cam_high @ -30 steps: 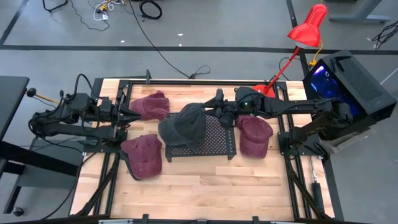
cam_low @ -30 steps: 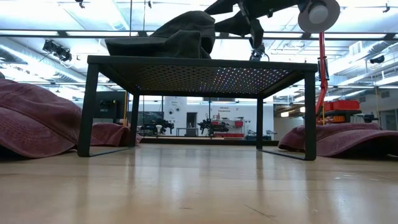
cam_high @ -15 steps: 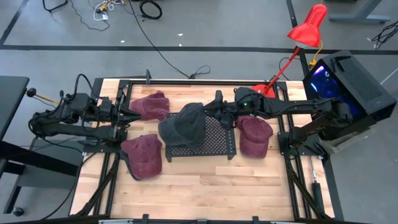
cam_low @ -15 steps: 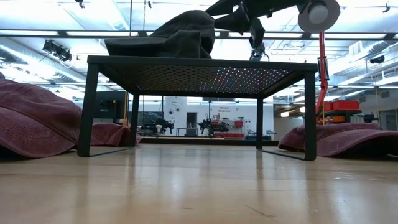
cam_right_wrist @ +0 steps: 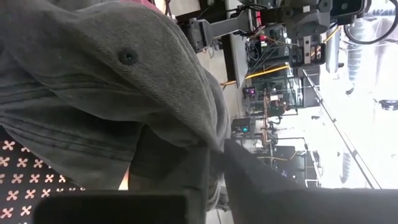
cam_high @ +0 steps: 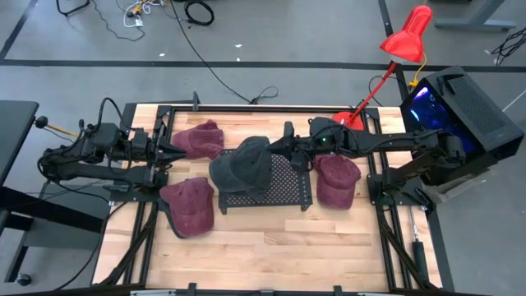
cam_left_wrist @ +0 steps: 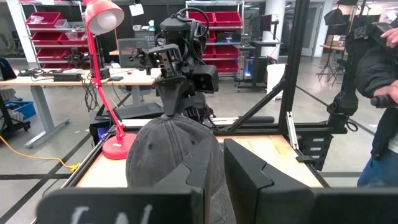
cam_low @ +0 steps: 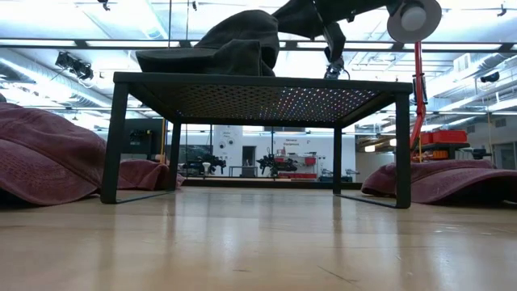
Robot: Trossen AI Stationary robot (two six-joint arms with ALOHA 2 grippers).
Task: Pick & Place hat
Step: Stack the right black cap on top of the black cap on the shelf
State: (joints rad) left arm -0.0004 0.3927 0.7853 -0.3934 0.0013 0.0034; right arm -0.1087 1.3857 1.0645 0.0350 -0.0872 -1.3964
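the grey hat [cam_high: 243, 164] sits on the black mesh stand [cam_high: 283, 191] at mid-bench, and the right pincer [cam_high: 275, 150] has closed on its rear edge. the left pincer [cam_high: 177, 150] is shut on nothing, waiting near the far maroon cap [cam_high: 200, 140].

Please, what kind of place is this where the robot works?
Probably a robotics lab or workshop. A concrete floor with loose cables surrounds the table, red storage bins fill shelves behind it, and desks carry equipment.
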